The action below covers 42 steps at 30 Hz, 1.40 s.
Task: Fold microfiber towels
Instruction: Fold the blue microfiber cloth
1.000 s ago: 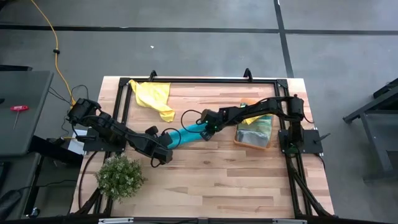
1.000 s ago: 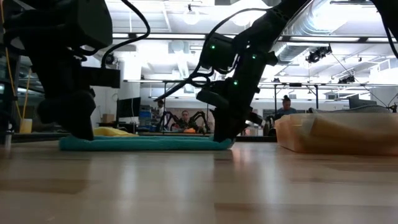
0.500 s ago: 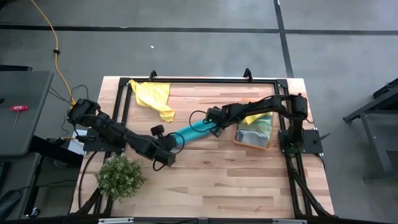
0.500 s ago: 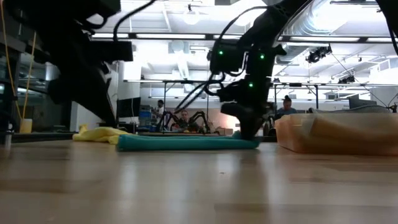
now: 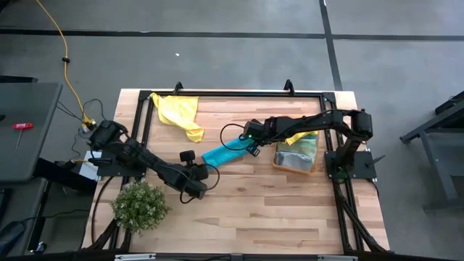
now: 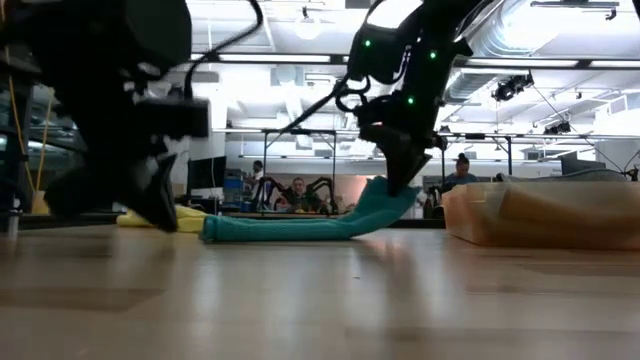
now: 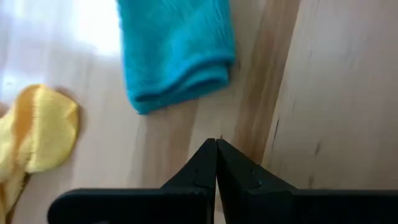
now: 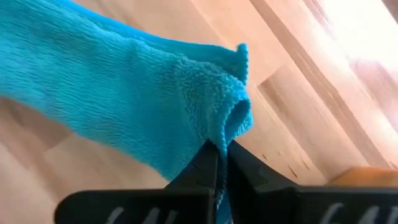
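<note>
Teal towel [image 5: 226, 153] folded long, one end lifted – yellow towel [image 5: 181, 114] crumpled at table's far edge.

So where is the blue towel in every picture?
High view: the teal-blue towel lies mid-table, its right end pinched by the right gripper.
Low view: it stretches along the table in the middle, its right end lifted.
Left wrist view: its free end is at the top, beyond the shut left gripper.
Right wrist view: it fills the left and middle.
Shared landmark: the yellow towel beside it, seen in the high, low and left wrist views.
</note>
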Available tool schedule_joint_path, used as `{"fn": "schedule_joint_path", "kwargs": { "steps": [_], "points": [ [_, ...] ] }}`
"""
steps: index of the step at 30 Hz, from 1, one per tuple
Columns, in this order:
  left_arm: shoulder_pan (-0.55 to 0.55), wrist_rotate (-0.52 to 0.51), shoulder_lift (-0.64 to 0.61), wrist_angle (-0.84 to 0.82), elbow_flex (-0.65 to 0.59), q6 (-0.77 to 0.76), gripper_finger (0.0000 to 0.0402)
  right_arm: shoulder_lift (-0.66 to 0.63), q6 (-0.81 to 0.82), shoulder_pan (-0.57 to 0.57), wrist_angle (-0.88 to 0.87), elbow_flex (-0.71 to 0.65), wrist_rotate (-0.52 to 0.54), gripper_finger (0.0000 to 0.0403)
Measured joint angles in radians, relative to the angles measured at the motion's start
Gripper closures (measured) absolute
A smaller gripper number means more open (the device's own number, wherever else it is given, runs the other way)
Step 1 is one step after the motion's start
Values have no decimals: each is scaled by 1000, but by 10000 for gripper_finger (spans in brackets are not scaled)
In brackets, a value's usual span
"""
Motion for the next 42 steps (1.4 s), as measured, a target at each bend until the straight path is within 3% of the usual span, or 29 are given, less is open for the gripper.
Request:
{"fn": "schedule_joint_path", "kwargs": {
  "steps": [6,12,32,42],
  "points": [
    [35,-22,77,74,3,67,401,-24,-1,3,6,1,-38,402],
    [83,-33,73,119,2,99,401,-26,0,20,43,1,-127,403],
    [129,-5,76,194,0,121,401,-23,47,116,459,2,-294,403],
    [128,-16,77,210,-1,110,401,52,72,136,619,3,-341,403]
  ]
}}
